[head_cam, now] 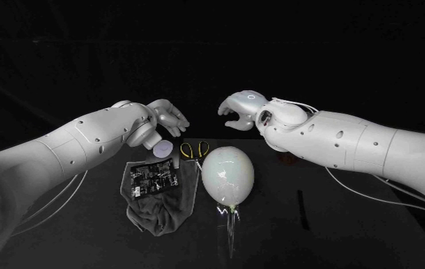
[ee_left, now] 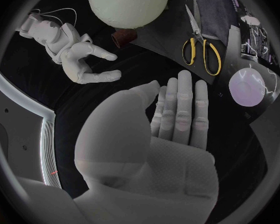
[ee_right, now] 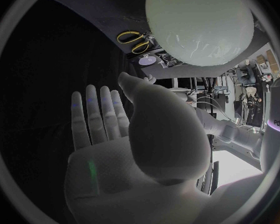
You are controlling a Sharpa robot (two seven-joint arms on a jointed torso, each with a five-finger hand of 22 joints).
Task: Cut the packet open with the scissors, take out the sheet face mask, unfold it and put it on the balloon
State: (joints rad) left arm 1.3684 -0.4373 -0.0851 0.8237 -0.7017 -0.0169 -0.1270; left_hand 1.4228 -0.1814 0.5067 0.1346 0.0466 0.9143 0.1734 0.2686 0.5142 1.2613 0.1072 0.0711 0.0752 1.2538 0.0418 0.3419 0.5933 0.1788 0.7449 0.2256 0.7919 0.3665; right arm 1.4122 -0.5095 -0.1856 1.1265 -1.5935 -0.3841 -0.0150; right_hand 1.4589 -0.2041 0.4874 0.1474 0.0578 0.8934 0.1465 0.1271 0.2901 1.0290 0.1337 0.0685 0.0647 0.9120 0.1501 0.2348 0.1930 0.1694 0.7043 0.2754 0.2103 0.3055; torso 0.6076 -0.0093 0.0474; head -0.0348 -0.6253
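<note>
Your left hand (head_cam: 166, 118) and right hand (head_cam: 241, 109) were spread, holding nothing; packet (head_cam: 150, 177) lay left of centre on the cloth (head_cam: 164, 214), probably light, thin and slick, so you'd pinch its edge, scissors (head_cam: 188, 150) just above.

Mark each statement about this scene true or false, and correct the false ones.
1. The scissors lie on the table, in neither hand. True.
2. The left hand holds the packet. False: the packet lies on the grey cloth, and that hand holds nothing.
3. The balloon lies beside the cloth. True.
4. The mask already covers the balloon. False: the balloon is bare.
5. The right hand grips the scissors. False: it holds nothing and is raised above the table.
</note>
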